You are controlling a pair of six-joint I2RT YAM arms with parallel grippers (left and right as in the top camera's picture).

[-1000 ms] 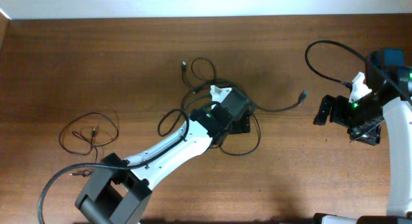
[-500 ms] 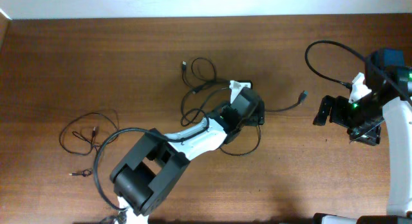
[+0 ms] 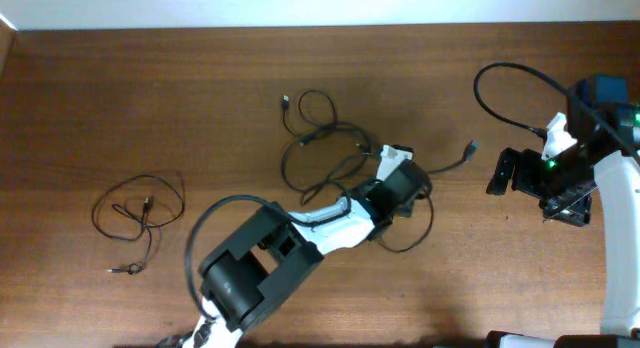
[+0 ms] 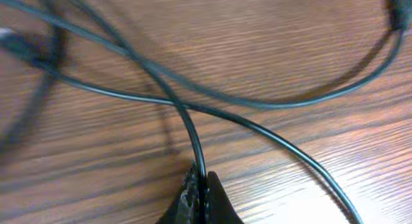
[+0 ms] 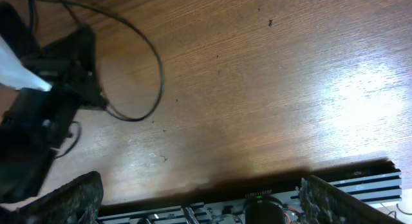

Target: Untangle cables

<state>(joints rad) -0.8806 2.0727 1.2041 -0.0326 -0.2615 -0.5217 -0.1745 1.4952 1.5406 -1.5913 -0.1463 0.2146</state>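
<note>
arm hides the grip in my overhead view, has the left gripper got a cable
observer: yes, in the left wrist view the left gripper is shut on one cable.
operator: anything crossing it
observer: another strand crosses it just beyond the fingertips; I cannot tell which lies on top.
operator: and the right gripper
observer: the right wrist view shows the right gripper open, with nothing between its fingers.

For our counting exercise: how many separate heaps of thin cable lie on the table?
2: small coil far left; larger tangle centre, partly under the left arm.
</note>
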